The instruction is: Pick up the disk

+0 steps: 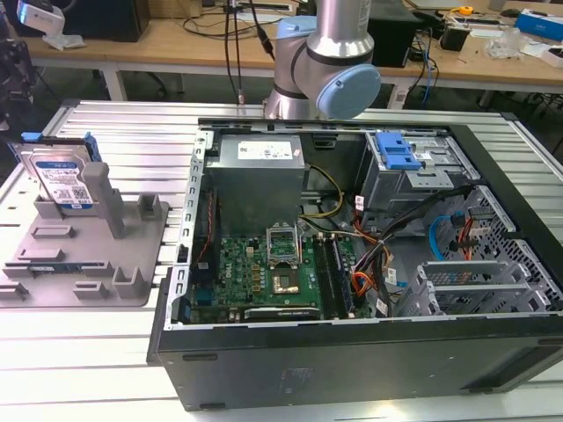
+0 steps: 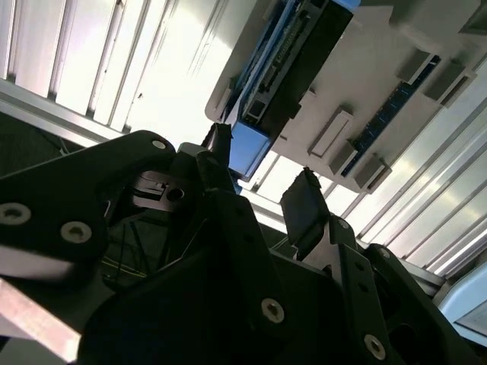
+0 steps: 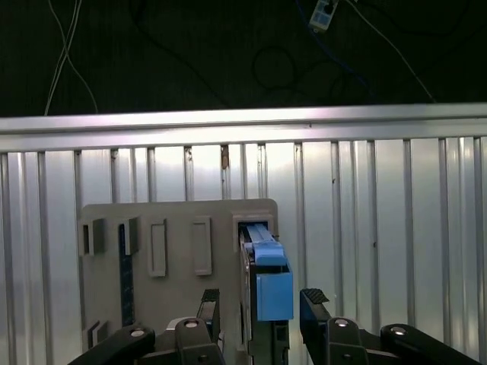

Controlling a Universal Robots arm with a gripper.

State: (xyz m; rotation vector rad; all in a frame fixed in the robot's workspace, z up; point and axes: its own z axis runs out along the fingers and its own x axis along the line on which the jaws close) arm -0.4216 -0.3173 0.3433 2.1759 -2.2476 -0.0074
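**Disk standing in its fixture, open end effector empty**

The disk (image 1: pixel 60 176), a silver drive with a white-and-blue label and blue side rails, is seen standing on edge in a grey plastic fixture (image 1: pixel 132 255) with upright posts. The fixture is set on a slatted metal bench (image 1: pixel 123 123), at the exterior view's left. In the first wrist view the disk (image 3: pixel 270 285) is shown edge-on, its blue end framed between the two dark fingers (image 3: pixel 313 300) of the end effector (image 3: pixel 260 303). The fingers are spread wide apart and nothing is held; no contact with the disk can be made out. In the second wrist view the end effector (image 2: pixel 262 176) is again seen parted, with the disk (image 2: pixel 297 68) and fixture (image 2: pixel 365 84) beyond it. Beside the fixture, toward the exterior view's right, an open computer case (image 1: pixel 352 369) is laid on the bench, and the robot arm (image 1: pixel 334 44) is seen behind it.
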